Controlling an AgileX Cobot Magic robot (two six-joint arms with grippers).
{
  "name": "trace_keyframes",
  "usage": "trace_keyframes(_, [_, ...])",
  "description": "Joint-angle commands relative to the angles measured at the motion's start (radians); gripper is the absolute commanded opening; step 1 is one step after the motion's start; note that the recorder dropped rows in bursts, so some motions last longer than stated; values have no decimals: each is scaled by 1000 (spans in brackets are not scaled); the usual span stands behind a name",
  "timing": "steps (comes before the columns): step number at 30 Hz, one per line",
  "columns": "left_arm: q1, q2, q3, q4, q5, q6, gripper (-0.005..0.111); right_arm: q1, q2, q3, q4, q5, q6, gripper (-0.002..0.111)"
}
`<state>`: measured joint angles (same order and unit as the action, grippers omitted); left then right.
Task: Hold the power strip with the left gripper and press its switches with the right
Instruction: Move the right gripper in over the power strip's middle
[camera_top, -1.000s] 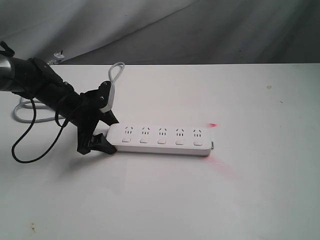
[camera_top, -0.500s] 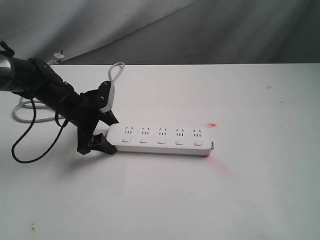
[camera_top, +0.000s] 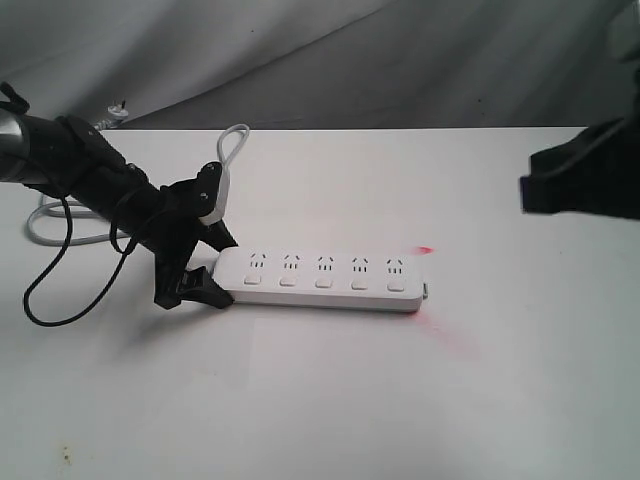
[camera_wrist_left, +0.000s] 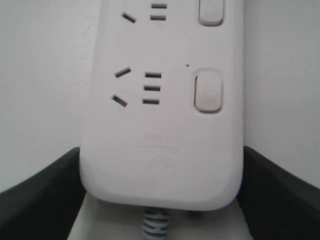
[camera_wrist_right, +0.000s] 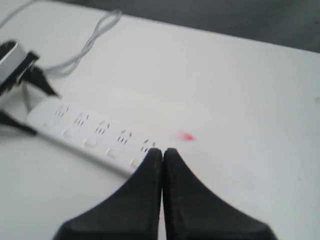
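Observation:
The white power strip (camera_top: 325, 280) lies flat on the white table, its five sockets in a row and the switches (camera_top: 323, 283) along its near side. My left gripper (camera_top: 208, 270) is shut on the strip's cord end. In the left wrist view that end (camera_wrist_left: 160, 150) sits between the two black fingers (camera_wrist_left: 45, 197), with one switch (camera_wrist_left: 207, 91) just beyond. My right gripper (camera_wrist_right: 162, 152) is shut and empty, hanging above the table near the strip's far end (camera_wrist_right: 85, 132). In the exterior view it is only a dark blurred shape (camera_top: 585, 180) at the right edge.
The grey cord (camera_top: 232, 145) loops away behind the left arm toward the back left. A loose black cable (camera_top: 60, 270) hangs from that arm. A small red light spot (camera_top: 426, 249) lies by the strip's right end. Dark cloth (camera_top: 400, 60) backs the table.
The right arm has come into the exterior view from the right edge. The left gripper and the power strip have not moved.

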<state>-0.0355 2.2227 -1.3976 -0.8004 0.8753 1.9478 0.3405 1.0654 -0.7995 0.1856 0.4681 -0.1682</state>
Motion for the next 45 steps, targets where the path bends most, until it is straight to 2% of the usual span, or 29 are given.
trace_keyframes(1, [-5, 4, -4, -12, 18, -4, 54, 78, 142, -107, 140, 171, -286, 0])
trace_keyframes(7, [-5, 4, -4, -12, 18, -4, 54, 80, 355, -357, 243, 384, -641, 0])
trace_keyframes(11, [-5, 4, -4, -12, 18, -4, 54, 80, 486, -513, 251, 439, -673, 0])
trace_keyframes(15, [-5, 4, -4, -12, 18, -4, 54, 80, 578, -595, 276, 438, -705, 0])
trace_keyframes(21, [-5, 4, -4, -12, 18, -4, 54, 123, 688, -607, 407, 400, -950, 0])
trace_keyframes(28, [-5, 4, -4, -12, 18, -4, 54, 197, 804, -607, 605, 235, -1135, 0])
trace_keyframes(32, [-5, 4, -4, -12, 18, -4, 54, 232, 860, -607, 625, 122, -1144, 0])
trace_keyframes(37, [-5, 4, -4, -12, 18, -4, 54, 243, 909, -607, 629, 95, -1144, 0])
trace_keyframes(39, [-5, 4, -4, -12, 18, -4, 54, 243, 921, -607, 629, 92, -1144, 6])
trace_keyframes(45, [-5, 4, -4, -12, 18, -4, 54, 243, 967, -611, 710, 54, -1173, 36])
